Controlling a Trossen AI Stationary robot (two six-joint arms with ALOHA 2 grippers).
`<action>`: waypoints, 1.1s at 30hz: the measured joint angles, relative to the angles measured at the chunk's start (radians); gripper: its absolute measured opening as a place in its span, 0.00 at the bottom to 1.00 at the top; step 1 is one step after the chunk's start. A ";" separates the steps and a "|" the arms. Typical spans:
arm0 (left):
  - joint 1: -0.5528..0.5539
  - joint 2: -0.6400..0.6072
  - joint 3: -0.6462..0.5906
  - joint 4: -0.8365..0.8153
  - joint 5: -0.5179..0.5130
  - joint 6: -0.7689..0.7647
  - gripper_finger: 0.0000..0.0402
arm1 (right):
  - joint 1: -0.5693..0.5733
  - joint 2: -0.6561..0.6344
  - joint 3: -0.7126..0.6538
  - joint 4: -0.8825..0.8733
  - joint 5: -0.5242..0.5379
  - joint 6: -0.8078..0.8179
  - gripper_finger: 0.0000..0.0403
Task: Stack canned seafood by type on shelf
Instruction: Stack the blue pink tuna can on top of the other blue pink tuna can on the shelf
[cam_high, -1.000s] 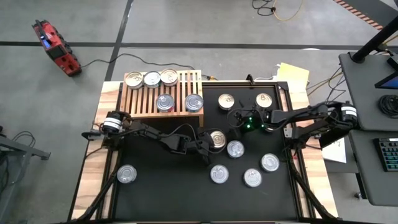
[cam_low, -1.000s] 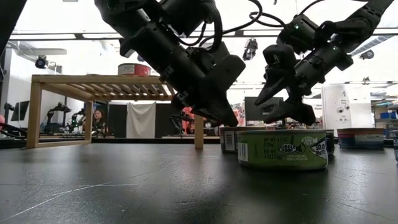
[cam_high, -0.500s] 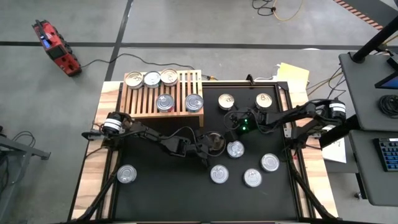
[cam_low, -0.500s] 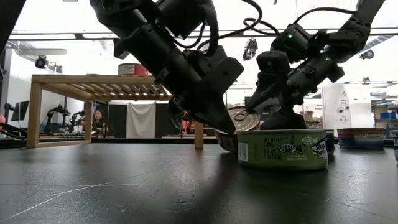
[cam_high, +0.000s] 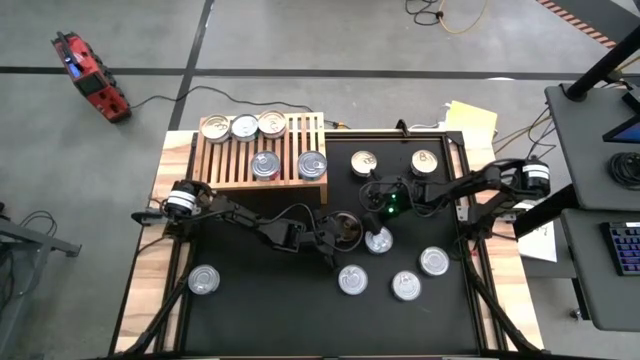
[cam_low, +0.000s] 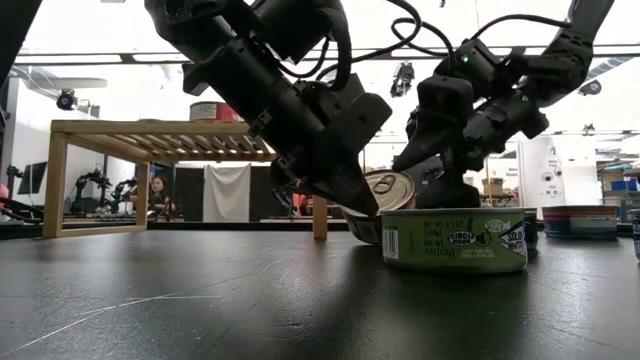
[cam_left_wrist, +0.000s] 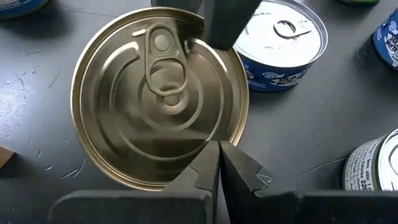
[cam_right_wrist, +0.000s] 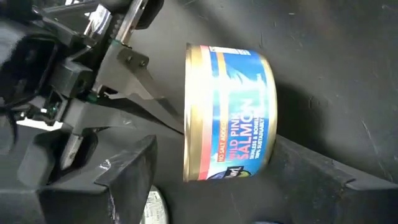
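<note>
— Where is the left gripper (cam_high: 338, 232)?

— Near the middle of the black mat (cam_high: 250, 300), reaching in from nine o'clock. Its fingers are shut together at one edge of a gold-lidded tin (cam_high: 349, 224), as the left wrist view shows.

— Is that tin flat on the mat?

— No. The low view shows it tilted (cam_low: 387, 189), its lid edge raised on the side away from the gripper, behind a green-labelled tin (cam_low: 455, 240) standing close to the camera.

— And the right gripper (cam_high: 372, 213)?

— It comes in from three o'clock and sits just beside the same tin, at about two o'clock of it. Its fingers (cam_right_wrist: 124, 180) are spread wide. In its wrist view the tin appears side-on beyond them, with a blue salmon label. Whether they touch the tin cannot be told.

— What lies around them?

— A silver-lidded tin (cam_high: 378, 240) lies just beside the tilted one, at four o'clock of it. Three more lie toward five o'clock on the mat (cam_high: 352, 279), (cam_high: 406, 286), (cam_high: 434, 261). One sits alone at seven o'clock (cam_high: 204, 279), and two sit at one o'clock (cam_high: 364, 162), (cam_high: 425, 160).

— And the shelf (cam_high: 225, 165)?

— It stands at eleven o'clock of the table and carries five tins. Three are in a row along its far edge (cam_high: 244, 126). Two are nearer the mat (cam_high: 265, 165), (cam_high: 312, 165).
</note>
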 joint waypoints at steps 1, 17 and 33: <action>0.000 0.000 0.000 0.001 0.000 0.000 0.00 | 0.000 0.005 0.000 0.004 0.000 -0.005 0.71; 0.000 0.009 0.000 0.003 0.004 -0.016 0.00 | 0.035 0.086 0.001 0.122 0.005 -0.079 0.64; -0.003 -0.022 0.000 -0.045 0.005 -0.056 0.00 | 0.032 0.056 -0.001 0.107 -0.002 -0.061 0.47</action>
